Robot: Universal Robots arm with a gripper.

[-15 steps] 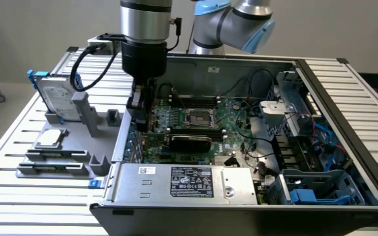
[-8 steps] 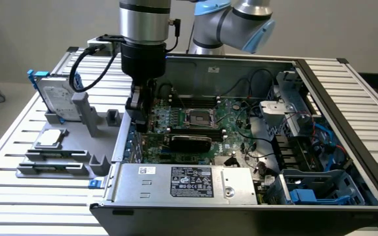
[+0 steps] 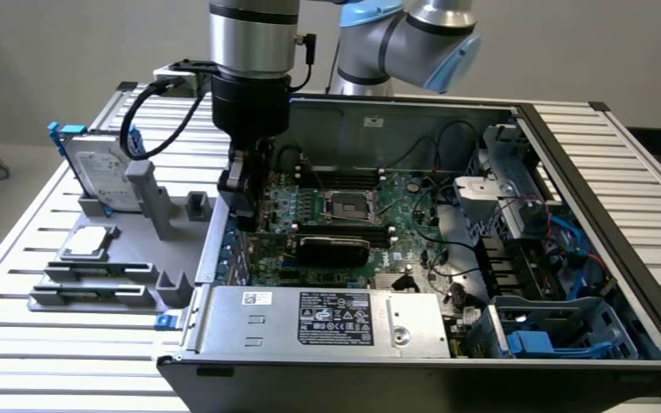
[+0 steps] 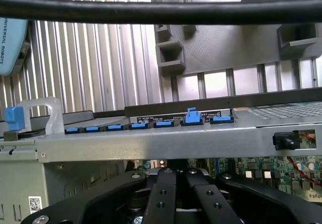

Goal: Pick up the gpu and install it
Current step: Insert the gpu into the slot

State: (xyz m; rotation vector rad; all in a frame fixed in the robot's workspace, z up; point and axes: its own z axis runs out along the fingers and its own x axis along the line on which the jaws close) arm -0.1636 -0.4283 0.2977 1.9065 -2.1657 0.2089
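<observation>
While the arm is hanging its gripper [image 3: 240, 215] just inside the open computer case [image 3: 560, 172], at the case wall facing the grey parts tray [image 3: 182, 288], the fingers [image 4: 161, 194] are pressing together with nothing visibly pinched between them. The gpu [image 3: 330, 248] is sitting inside the case on the motherboard [image 3: 399, 198], showing as a black slab near the case's middle. The gripper is hovering near the card's end closest to that wall, and contact cannot be made out. Seating looks like the step in hand. Doing it well is likely meaning pushing straight down and evenly, keeping the card upright in its slot and its bracket lined up with the case wall, clear of the blue latches [image 4: 191, 117] running along it. "UNIVERSAL ROBOTS" is reading on the arm's blue joint cover [image 4: 6, 38]. The power supply [image 3: 319, 320] at the case's near end is carrying a black-and-white label with print too small to read.
</observation>
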